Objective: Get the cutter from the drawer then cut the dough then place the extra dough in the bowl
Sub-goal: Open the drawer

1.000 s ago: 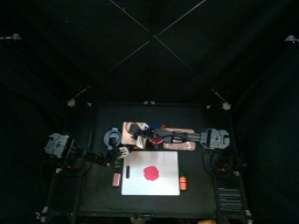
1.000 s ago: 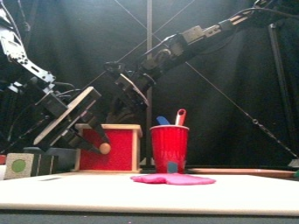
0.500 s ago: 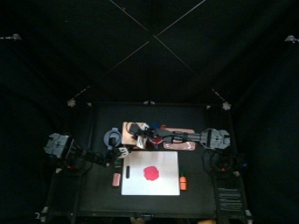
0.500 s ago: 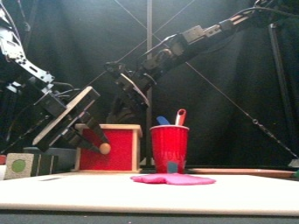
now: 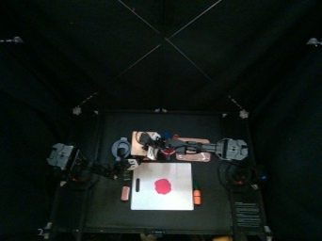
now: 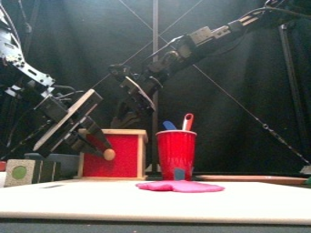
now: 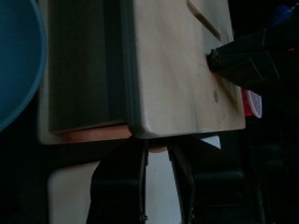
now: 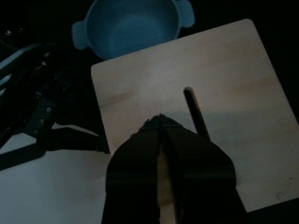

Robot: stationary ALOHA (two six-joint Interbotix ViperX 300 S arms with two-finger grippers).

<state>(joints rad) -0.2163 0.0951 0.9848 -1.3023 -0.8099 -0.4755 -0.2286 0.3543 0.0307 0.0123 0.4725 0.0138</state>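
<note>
Two jaws of the right gripper [image 8: 163, 125] were pressed tight together, tips on top of the wooden box [image 8: 233, 79] beside its slot, mid-frame in the right wrist view. The left gripper [image 7: 158, 150] sat at the red drawer front [image 6: 125, 159]; its grip could not be told. The red dough [image 5: 161, 184] lay on the white board [image 5: 141, 201], low in the top view.

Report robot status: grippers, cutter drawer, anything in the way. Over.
Left gripper at red drawer front. Right gripper shut, above wooden box. Cutter unseen. Red cup beside box.
</note>
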